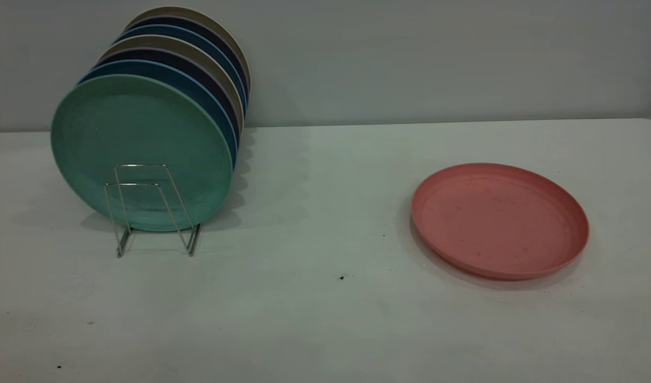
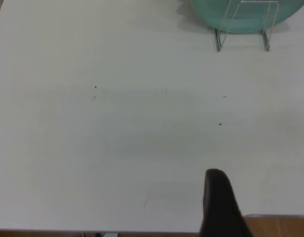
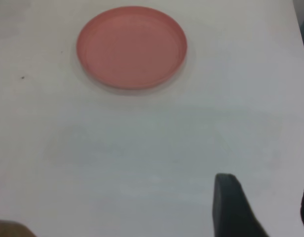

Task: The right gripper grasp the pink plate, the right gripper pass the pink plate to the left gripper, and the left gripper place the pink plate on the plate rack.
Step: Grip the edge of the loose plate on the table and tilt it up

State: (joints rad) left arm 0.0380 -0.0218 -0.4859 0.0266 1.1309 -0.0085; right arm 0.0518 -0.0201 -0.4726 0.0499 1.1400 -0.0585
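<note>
Plate, pink and shallow, lay flat on the white table (image 1: pixel 325 319) toward the right side in the exterior view; the pink plate (image 1: pixel 500 219) sat rim up, alone, with faint dark specks across its face. Well apart from it, on the left side of the table, stood the plate rack (image 1: pixel 154 210), a thin silver wire stand. A mint-green plate (image 1: pixel 141 151) leaned upright in it at the front, and behind that a row of dark blue and beige plates (image 1: pixel 197 69) stood on edge, one after another, toward the grey wall (image 1: pixel 437 58).

Neither arm showed in the exterior view. From the right wrist view, one black finger (image 3: pixel 233 207) of the right gripper rose over bare tabletop, with a sliver of dark at the frame's edge beside it; the pink plate lay well off from it, untouched. Its jaws stood partly open. From the left wrist view, a single black finger (image 2: pixel 218 202) of the left gripper hung near the table's edge, the rack's feet and the green plate's lower rim far across the surface. That pincer was open.
</note>
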